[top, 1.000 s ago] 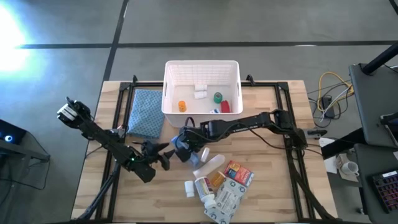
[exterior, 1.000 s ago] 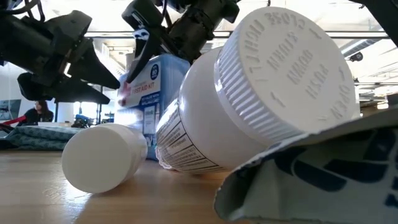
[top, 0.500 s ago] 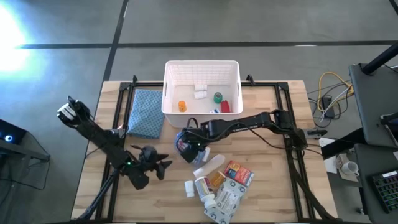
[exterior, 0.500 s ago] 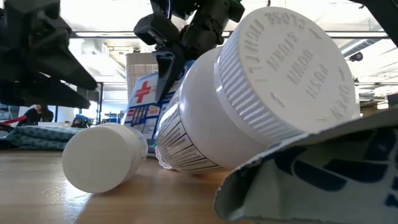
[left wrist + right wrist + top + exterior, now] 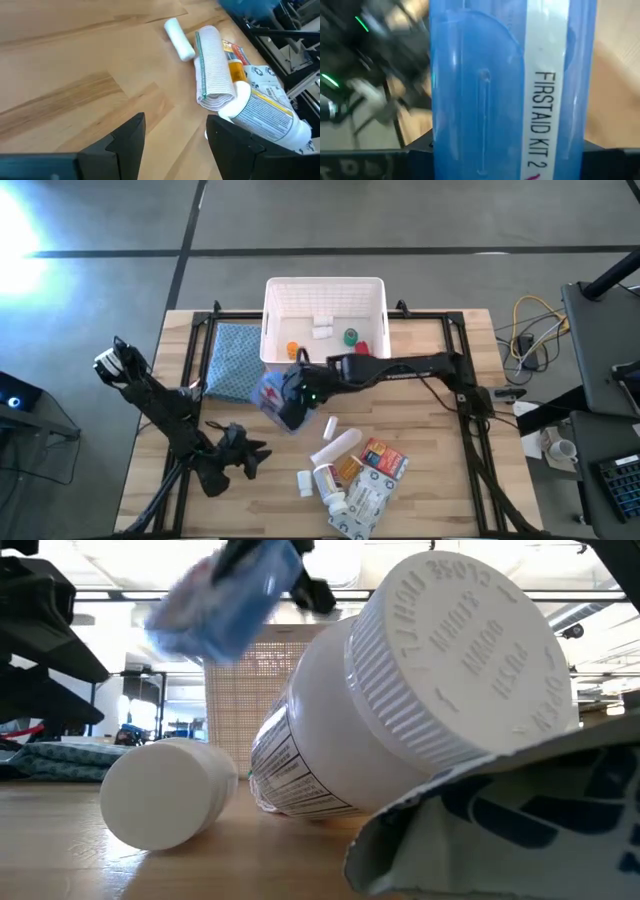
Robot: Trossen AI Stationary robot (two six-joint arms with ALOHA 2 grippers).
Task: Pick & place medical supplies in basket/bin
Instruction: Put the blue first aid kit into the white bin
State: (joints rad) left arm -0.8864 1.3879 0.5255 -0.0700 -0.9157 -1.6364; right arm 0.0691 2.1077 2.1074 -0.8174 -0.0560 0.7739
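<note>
High view: bin [image 5: 325, 288] held several small items, right gripper [image 5: 290, 402] pinched the first-aid box [image 5: 274, 392] just short of it, six-odd supplies [image 5: 352, 472] left on table; left wrist view: left gripper [image 5: 175, 135] slightly parted, empty.

You see a grey concrete floor [image 5: 420, 220] crossed by dark seams — bright glare at its left, yellow cables [image 5: 530, 320] beyond the tabletop's right edge.

A robotics lab: wooden table [image 5: 250, 500] on concrete floor, loose cables [image 5: 530, 330], open hall with ceiling lights behind
</note>
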